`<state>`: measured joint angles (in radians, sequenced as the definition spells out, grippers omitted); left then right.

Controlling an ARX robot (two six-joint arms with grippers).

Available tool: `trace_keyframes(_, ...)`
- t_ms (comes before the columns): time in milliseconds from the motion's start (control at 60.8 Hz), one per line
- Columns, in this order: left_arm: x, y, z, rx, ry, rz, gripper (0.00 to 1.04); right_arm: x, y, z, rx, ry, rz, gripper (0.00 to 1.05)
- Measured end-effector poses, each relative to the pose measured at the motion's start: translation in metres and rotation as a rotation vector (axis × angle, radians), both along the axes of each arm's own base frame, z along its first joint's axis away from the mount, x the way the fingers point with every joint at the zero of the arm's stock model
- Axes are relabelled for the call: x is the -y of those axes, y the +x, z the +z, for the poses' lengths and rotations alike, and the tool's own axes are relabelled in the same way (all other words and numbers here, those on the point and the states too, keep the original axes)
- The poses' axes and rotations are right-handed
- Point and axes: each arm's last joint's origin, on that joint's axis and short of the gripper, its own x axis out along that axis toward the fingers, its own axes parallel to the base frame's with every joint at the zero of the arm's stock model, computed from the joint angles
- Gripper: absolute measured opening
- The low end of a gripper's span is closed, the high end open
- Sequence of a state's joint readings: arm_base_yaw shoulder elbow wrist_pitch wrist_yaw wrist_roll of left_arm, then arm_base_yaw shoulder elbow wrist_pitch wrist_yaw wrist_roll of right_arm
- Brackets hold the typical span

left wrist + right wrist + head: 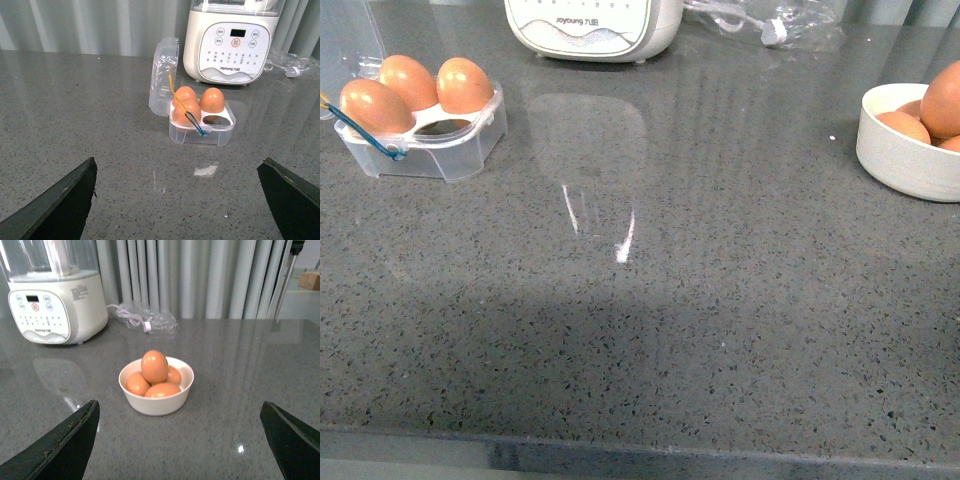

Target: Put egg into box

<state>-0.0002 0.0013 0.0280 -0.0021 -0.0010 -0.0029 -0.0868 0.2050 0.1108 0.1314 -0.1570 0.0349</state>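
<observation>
Jaws on both arms stand spread wide with nothing held. In the left wrist view the two dark fingers (60,200) frame only bare grey surface (150,200), and in the right wrist view the fingers (60,445) do the same. I see the box (460,155) at the upper left of the front frame, its clear lid (164,75) swung open and standing upright. Three eggs (463,85) fill three of its cells, and the fourth cell (445,126), lower right within the box as the front frame shows it, is empty. A thin blue-yellow clasp (365,135) lies across the box's near corner. The egg (945,100) lies topmost on a pile in a round white bowl (895,160) at the right edge of the front frame, well apart from the box. A white appliance (590,30) stands at top centre, with a clear bag (770,25) holding a cable just to its right.
</observation>
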Motion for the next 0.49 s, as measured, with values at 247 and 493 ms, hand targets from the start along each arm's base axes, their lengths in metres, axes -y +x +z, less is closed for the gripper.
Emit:
trace_keyframes(247, 0.0, 0.0, 0.0, 0.0, 0.0, 0.0, 0.98, 0.01, 0.045, 0.039, 0.058, -0.038, -0.049, 0.97)
trace_keyframes(493, 0.0, 0.0, 0.0, 0.0, 0.0, 0.0, 0.98, 0.009, 0.121, 0.055, -0.107, -0.055, -0.032, 0.97)
